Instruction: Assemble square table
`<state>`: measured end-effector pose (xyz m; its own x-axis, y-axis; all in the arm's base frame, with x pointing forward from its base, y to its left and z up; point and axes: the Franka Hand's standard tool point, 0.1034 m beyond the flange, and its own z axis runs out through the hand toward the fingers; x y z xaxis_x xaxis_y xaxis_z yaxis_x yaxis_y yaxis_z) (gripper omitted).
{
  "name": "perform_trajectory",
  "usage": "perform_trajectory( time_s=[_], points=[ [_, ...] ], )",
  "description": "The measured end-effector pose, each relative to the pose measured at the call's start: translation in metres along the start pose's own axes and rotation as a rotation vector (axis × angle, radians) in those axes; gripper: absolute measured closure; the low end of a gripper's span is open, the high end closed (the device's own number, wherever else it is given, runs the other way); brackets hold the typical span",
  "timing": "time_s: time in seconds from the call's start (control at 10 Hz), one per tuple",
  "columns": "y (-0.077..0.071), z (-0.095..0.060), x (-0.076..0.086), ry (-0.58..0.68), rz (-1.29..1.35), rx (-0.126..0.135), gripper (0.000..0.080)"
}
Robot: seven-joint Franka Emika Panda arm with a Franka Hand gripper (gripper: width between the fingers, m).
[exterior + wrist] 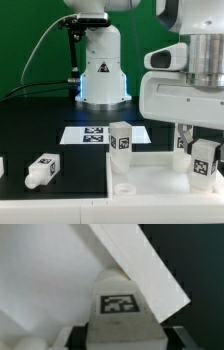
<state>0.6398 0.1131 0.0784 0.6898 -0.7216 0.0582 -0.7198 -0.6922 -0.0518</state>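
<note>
The white square table top lies at the front on the exterior view's right, with a round hole near its corner. My gripper stands over the slab, shut on a chunky white leg with a black-and-white tag. In the wrist view that tagged leg sits between the dark fingers, which press on both its sides, and the slab lies beneath with its edge running slantwise. A second leg stands upright by the slab's far edge. A third leg lies on the black table to the exterior view's left.
The marker board lies flat behind the upright leg. The robot's white base rises at the back centre with cables beside it. Another white part is cut off at the exterior view's left edge.
</note>
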Motion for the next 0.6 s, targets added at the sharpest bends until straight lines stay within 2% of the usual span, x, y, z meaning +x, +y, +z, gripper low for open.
perform_trajectory(
  time_s=[0.2,0.6],
  points=[
    [0.002,0.0008,0.0001,-0.019,0.265,-0.014,0.0511],
    [0.0005,0.0026,0.0001,-0.109,0.897,0.077,0.0512]
  ],
)
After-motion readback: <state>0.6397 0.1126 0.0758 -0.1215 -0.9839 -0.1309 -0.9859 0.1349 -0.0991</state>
